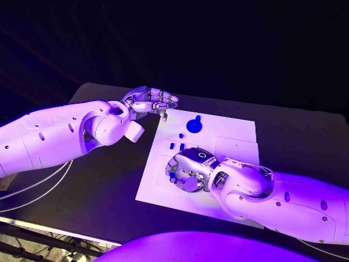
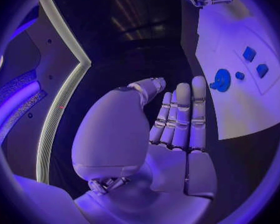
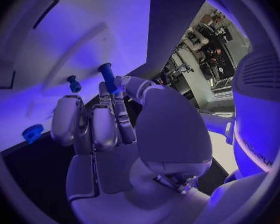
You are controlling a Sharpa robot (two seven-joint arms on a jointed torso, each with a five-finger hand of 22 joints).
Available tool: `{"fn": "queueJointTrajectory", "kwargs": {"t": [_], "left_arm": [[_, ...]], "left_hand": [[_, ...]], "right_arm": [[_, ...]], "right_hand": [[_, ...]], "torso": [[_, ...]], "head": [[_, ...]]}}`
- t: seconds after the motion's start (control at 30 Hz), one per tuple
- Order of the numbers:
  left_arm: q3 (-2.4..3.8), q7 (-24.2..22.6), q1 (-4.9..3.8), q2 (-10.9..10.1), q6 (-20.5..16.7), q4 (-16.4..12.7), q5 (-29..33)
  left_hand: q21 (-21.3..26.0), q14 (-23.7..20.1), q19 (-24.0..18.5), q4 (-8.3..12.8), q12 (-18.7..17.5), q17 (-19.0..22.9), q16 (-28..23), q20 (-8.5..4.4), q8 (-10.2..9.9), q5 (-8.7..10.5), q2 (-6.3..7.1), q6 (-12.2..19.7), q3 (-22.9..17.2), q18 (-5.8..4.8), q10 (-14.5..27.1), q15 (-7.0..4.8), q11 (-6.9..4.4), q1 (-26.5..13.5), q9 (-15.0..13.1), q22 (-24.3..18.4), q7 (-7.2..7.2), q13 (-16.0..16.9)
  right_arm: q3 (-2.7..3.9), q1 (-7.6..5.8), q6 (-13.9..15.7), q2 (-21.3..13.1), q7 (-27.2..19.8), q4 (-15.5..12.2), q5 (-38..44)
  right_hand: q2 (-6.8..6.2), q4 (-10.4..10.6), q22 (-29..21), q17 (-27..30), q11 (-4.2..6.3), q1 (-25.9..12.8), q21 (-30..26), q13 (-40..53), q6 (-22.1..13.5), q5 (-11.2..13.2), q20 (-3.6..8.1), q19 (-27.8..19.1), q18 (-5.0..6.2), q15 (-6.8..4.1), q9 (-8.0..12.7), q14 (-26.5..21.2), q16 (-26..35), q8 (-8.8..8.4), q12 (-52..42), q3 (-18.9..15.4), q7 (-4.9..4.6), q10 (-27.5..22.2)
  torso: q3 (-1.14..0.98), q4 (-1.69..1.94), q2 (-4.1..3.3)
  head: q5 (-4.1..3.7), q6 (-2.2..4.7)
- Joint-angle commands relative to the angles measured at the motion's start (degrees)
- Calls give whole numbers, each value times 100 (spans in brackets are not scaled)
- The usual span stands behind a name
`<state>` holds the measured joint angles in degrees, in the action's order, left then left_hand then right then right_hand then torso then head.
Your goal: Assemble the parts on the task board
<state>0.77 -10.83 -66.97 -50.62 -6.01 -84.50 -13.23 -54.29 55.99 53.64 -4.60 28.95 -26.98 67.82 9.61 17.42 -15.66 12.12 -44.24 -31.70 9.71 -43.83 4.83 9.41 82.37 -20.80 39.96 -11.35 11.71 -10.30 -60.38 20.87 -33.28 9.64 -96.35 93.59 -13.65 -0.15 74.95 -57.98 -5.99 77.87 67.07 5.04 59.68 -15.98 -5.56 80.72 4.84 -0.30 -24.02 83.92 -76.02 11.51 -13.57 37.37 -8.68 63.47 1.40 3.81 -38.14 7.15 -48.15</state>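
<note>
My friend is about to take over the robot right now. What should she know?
Left hand: holds nothing, fingers straight and together, hovering past the task board's far left corner.
Right hand: over the board's near part, pinching a blue peg between thumb and fingers.
On the board: a round blue part near the far edge and small blue parts just ahead of the right hand.
Done: one peg picked up.
Left: seat that peg, then probably the other parts. Which hole it goes in cannot be told.
</note>
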Motion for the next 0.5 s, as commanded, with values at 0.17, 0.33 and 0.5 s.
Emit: {"fn": "queueJointTrajectory", "kwargs": {"t": [0.17,0.33,0.5], "left_arm": [[3,-29,-3,-1,80,-10,-12],[3,-27,-3,-3,81,-9,-12],[3,-23,-3,-3,86,-7,-12]], "left_hand": [[20,-38,-13,-28,14,5,32,14,20,-26,-32,55,-8,94,39,-9,10,-26,-10,-5,-174,8],[20,-38,-13,-28,14,5,32,14,20,-26,-32,55,-8,94,39,-9,10,-26,-10,-5,-174,8],[20,-38,-13,-28,14,5,32,14,20,-26,-32,55,-8,94,39,-9,10,-26,-10,-5,-174,8]], "right_arm": [[-34,36,-243,-41,30,-46,61],[-34,37,-212,-61,39,-71,60],[-35,39,-172,-69,49,-81,60]], "right_hand": [[-34,-7,740,30,63,-108,-153,-48,-83,17,-48,-79,6,73,10,-22,-1,-43,110,-81,-16,-104],[-43,-12,730,49,52,-118,-183,-60,-89,17,-57,-90,12,83,9,-31,8,-44,125,-91,-22,-150],[-62,-16,694,117,26,-140,-294,-85,-113,16,-77,-133,31,104,12,-60,42,-52,162,-113,-36,-261]], "torso": [[-3,0,-2],[-1,0,-1],[0,-2,0]], "head": [[6,-5],[9,-12],[9,-7]]}}
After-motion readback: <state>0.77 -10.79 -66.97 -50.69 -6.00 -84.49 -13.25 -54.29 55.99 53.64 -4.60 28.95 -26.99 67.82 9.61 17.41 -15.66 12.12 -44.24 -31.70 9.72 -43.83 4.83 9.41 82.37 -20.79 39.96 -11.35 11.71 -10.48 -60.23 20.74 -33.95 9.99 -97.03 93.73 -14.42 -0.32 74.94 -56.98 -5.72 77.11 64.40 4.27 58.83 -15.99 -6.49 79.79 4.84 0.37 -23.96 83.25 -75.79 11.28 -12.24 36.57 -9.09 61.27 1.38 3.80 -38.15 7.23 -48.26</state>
